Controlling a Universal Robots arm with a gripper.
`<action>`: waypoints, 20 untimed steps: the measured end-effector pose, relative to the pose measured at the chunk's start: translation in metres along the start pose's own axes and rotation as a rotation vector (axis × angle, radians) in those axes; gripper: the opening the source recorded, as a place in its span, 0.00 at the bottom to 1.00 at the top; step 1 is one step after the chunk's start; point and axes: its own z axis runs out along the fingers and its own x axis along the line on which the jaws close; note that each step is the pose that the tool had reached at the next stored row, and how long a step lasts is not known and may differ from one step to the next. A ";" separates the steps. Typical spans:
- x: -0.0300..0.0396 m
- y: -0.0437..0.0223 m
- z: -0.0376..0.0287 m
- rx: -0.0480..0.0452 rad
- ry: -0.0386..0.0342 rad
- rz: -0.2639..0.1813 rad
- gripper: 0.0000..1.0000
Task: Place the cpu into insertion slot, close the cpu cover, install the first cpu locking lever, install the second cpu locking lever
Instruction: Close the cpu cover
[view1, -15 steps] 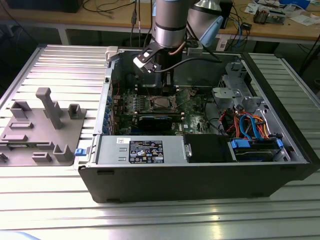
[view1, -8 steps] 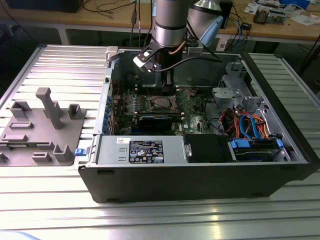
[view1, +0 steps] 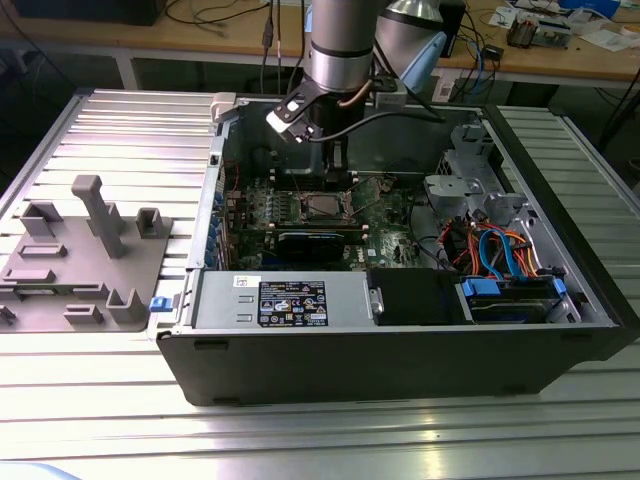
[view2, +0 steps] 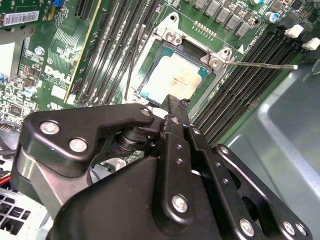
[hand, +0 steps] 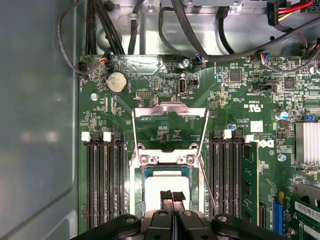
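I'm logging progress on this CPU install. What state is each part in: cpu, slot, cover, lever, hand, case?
cpu: seated flat in the insertion slot.
insertion slot: occupied, not yet covered.
cpu cover: open, swung up off the slot.
locking lever: released, sticking out to the side.
hand: shut, empty, over the cpu.
computer case: lying on its side, open on top.
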 end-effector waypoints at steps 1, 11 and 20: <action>0.0000 0.0000 -0.0006 0.0000 0.0000 0.000 0.11; -0.0002 0.0002 -0.0054 0.0001 -0.0003 0.001 0.11; -0.0003 0.0004 -0.0094 0.0000 -0.0004 0.001 0.11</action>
